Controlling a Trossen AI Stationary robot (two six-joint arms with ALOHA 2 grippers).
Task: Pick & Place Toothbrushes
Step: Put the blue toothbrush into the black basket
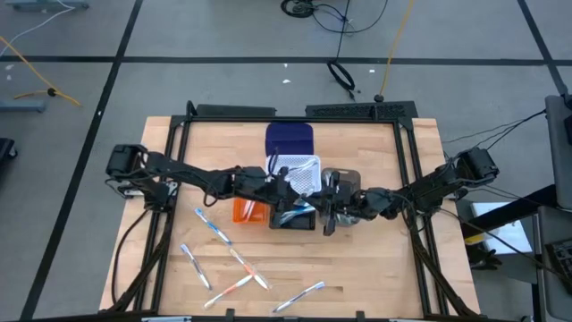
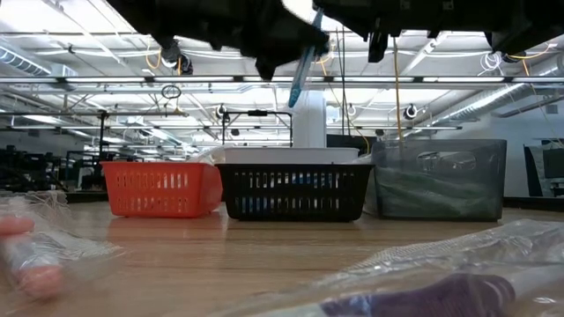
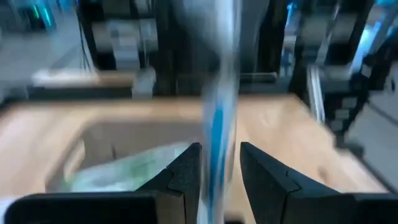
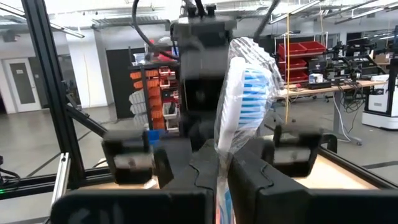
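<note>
Both my grippers meet over the black bin (image 1: 293, 217). Left fingers (image 3: 186, 171) are closing around one wrapped toothbrush (image 4: 242, 93) that the right fingers pinch. Other toothbrushes (image 1: 214, 231) lie on the worktop (image 1: 375, 268).

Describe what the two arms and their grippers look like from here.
Both arms are dark, jointed and slim, with black cables trailing off their bases at the table's edges. The left gripper has two black wedge-shaped fingers; the right gripper has black fingers with notched inner edges. No markings show.
</note>
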